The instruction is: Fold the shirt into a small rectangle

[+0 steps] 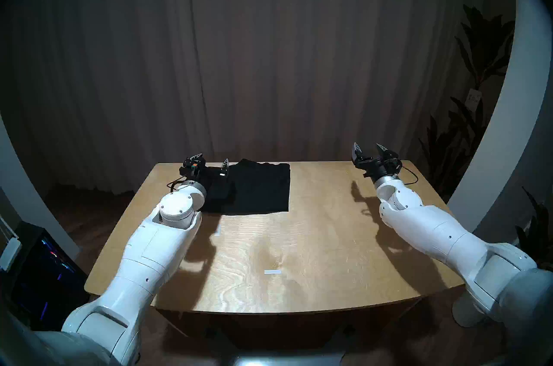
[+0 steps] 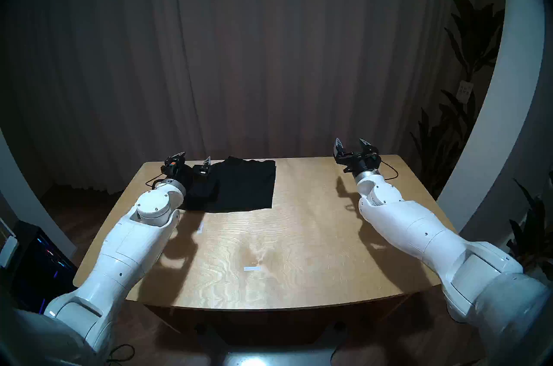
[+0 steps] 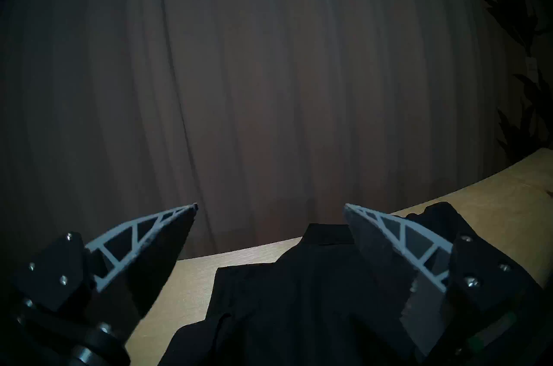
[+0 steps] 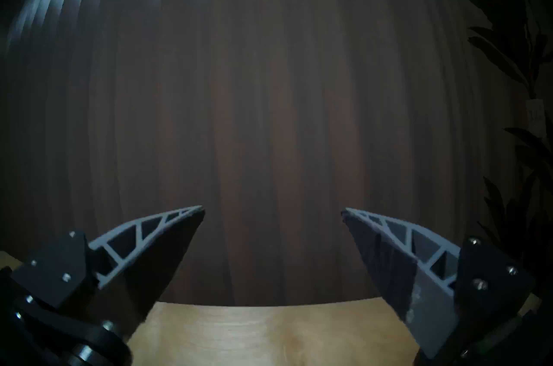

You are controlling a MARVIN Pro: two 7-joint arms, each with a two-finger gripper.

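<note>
The black shirt (image 1: 257, 189) (image 2: 244, 187) lies folded into a flat, roughly rectangular shape at the far left-centre of the wooden table (image 1: 299, 251) (image 2: 299, 236). My left gripper (image 1: 211, 158) (image 2: 194, 156) hovers open over the shirt's left edge with nothing between its fingers. In the left wrist view the shirt (image 3: 299, 296) spreads below the open left gripper (image 3: 269, 206). My right gripper (image 1: 370, 146) (image 2: 350, 141) stands open above the far right of the table, well apart from the shirt. The right wrist view shows the open right gripper (image 4: 273, 208) over bare wood.
A small white strip (image 1: 272, 271) lies near the table's front, and another pale strip (image 1: 217, 230) lies by my left forearm. A dark curtain hangs behind the table. A plant (image 1: 484, 63) stands at the right, and a dark computer case (image 1: 39, 272) at the lower left.
</note>
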